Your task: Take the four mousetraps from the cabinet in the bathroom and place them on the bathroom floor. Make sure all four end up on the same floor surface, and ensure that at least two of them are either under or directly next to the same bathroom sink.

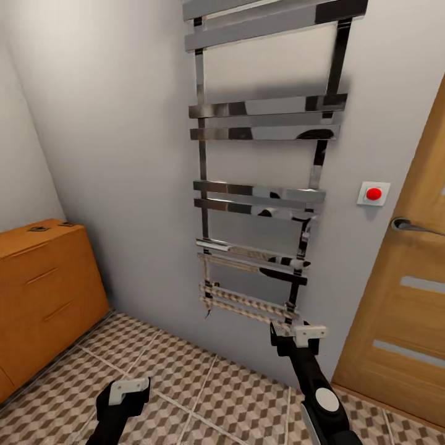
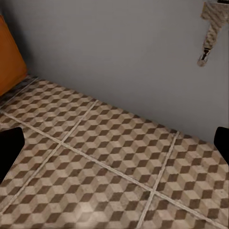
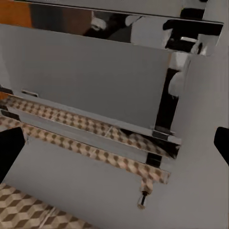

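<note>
Where the grey wall (image 1: 123,154) meets the bathroom floor (image 1: 204,383) of cube-patterned tiles, a chrome towel rail (image 1: 266,185) climbs the centre of the frame. Cabinet (image 1: 43,290): orange-brown, middle left, with two small dark mousetraps (image 1: 38,228) on its top, detail too small to tell. Wooden door (image 1: 408,296) at right edge; red button (image 1: 373,193) beside it. Left tool (image 1: 127,395): low, lower left, over tiles, fingers (image 2: 9,150) spread apart, holding nothing. Right tool (image 1: 296,339): raised at lower centre, close to the rail's lowest bars, fingers (image 3: 8,152) likewise parted, empty.
</note>
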You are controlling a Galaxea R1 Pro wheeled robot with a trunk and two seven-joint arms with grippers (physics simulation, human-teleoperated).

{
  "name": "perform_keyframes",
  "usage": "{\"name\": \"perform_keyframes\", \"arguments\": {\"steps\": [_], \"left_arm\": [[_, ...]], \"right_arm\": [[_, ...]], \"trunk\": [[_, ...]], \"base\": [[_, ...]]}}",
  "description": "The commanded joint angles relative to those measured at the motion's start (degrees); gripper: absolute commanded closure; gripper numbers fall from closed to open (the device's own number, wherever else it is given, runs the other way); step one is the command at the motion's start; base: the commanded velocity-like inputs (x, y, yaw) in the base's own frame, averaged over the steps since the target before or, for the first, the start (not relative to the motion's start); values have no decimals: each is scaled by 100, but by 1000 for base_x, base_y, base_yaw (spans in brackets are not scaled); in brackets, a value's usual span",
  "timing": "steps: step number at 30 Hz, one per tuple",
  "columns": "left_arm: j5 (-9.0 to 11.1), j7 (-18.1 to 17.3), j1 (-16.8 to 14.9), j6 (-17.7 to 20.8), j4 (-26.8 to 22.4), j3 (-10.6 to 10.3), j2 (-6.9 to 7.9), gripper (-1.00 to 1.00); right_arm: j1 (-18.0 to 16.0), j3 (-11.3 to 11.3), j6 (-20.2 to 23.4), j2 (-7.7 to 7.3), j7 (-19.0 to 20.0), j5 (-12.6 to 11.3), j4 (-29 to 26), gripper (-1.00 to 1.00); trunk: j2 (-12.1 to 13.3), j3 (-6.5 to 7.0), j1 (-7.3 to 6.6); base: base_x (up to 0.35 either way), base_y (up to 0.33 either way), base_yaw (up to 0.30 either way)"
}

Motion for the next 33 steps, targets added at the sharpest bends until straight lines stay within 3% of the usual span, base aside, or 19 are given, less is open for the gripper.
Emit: {"name": "perform_keyframes", "arguments": {"steps": [1, 33], "left_arm": [[-25, 10, 1, 26, -13, 8, -4, -100], [-25, 1, 1, 24, -46, 13, -3, -100]], "right_arm": [[-3, 11, 47, -1, -34, 54, -8, -100], [-3, 11, 39, -1, -34, 54, -7, -100]], "trunk": [[-3, -5, 0], [-3, -5, 0]], "base": [[0, 0, 292], [0, 0, 292]]}}
